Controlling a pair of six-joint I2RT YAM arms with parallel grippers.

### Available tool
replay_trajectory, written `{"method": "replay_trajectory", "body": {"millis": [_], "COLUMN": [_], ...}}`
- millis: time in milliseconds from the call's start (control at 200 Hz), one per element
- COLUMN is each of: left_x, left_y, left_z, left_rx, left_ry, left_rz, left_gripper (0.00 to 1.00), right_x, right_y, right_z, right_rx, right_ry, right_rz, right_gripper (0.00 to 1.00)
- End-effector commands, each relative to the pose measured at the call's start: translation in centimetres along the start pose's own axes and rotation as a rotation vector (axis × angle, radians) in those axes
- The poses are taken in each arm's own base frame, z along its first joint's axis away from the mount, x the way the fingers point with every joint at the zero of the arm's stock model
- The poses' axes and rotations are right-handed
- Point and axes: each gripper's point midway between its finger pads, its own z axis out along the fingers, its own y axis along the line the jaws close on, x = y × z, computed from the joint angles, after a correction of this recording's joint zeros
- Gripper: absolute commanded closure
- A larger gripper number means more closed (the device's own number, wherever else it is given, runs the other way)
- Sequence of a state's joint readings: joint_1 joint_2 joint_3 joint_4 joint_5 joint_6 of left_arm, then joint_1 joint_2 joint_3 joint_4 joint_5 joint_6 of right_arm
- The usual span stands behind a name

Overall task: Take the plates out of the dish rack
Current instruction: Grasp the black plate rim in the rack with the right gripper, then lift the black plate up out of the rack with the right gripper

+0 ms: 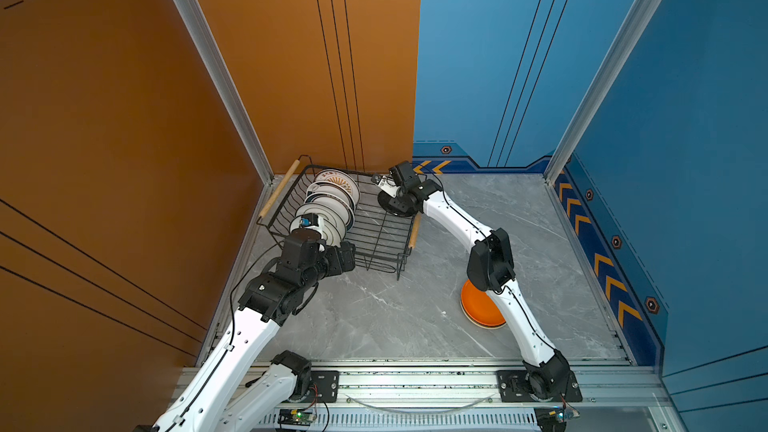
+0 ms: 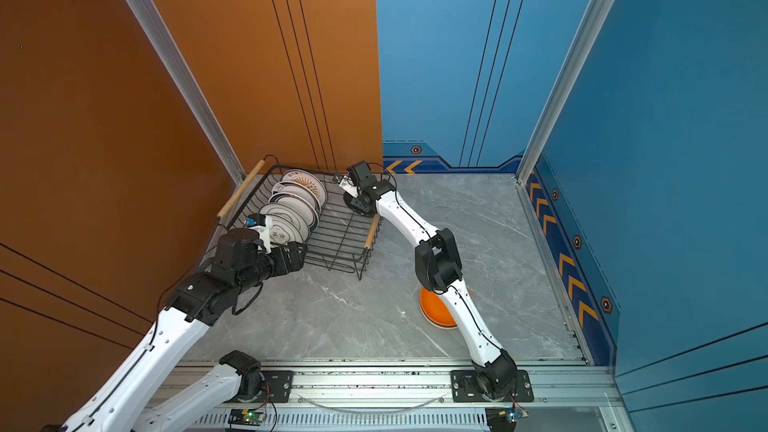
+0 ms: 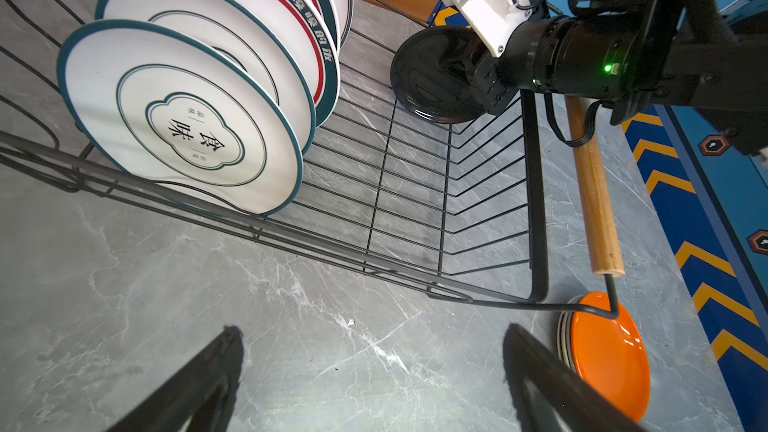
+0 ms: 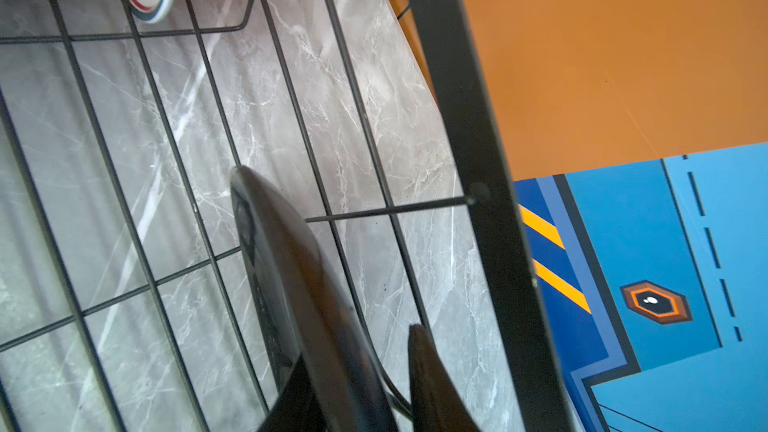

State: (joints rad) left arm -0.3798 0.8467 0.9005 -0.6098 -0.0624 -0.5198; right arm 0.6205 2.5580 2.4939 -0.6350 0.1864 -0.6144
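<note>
nearest on the right, an orange plate (image 1: 478,305) tops a short stack lying flat on the grey marble table (image 1: 374,317), with the right arm's elbow passing above it. a wide stretch of bare tabletop lies between that stack and the dish rack (image 1: 374,226), which sits at the far left, close to the orange wall. the left gripper (image 3: 372,330) hangs just outside the rack's near rim with its fingers spread wide and nothing between them, its arm bent in from the near left. inside the rack, a row of white plates (image 1: 332,205) with dark rims stands on edge along the left side, leaning one on another; the right half of the wire floor is bare. at the rack's far right corner the right gripper (image 3: 465,76) is closing around the rim of a black plate (image 1: 395,205), which stands on edge over the rack floor beside the right wooden handle (image 1: 415,230); whether it touches the wires cannot be told. the right arm stretches long and diagonal across the table.
</note>
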Motion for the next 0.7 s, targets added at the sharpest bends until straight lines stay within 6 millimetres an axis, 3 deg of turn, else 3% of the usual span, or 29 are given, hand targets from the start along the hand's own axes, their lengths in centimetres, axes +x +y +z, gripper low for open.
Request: {"method": "replay_trajectory", "body": {"millis": [0,391,581,696], "left_x": [-0.1,-0.3,-0.3,-0.4], "left_y": [0.7,0.9,0.9,1.0], "left_z": [0.5,0.3,0.2,0.2], "left_rx": [-0.032,-0.040,-0.039,-0.040], "left_ry": [-0.014,-0.035,-0.039,-0.042], "left_rz": [-0.001,-0.008,-0.009,-0.007], "left_gripper": [0.02,0.02,0.02,0.02], "right_x": [-1.1,-5.1,-4.9,-5.2], "right_y": [-0.8,-3.5,-3.3,-4.4], "right_z": [-2.1,-7.2,-7.2,-8.1], "right_rx": [0.035,0.050,0.049,0.065], "right_ry": [-0.004,-0.151,-0.144,-0.162], "right_rz": [0.019,0.108,0.113,0.155], "right_gripper": [1.00,1.00,1.00,1.00]}}
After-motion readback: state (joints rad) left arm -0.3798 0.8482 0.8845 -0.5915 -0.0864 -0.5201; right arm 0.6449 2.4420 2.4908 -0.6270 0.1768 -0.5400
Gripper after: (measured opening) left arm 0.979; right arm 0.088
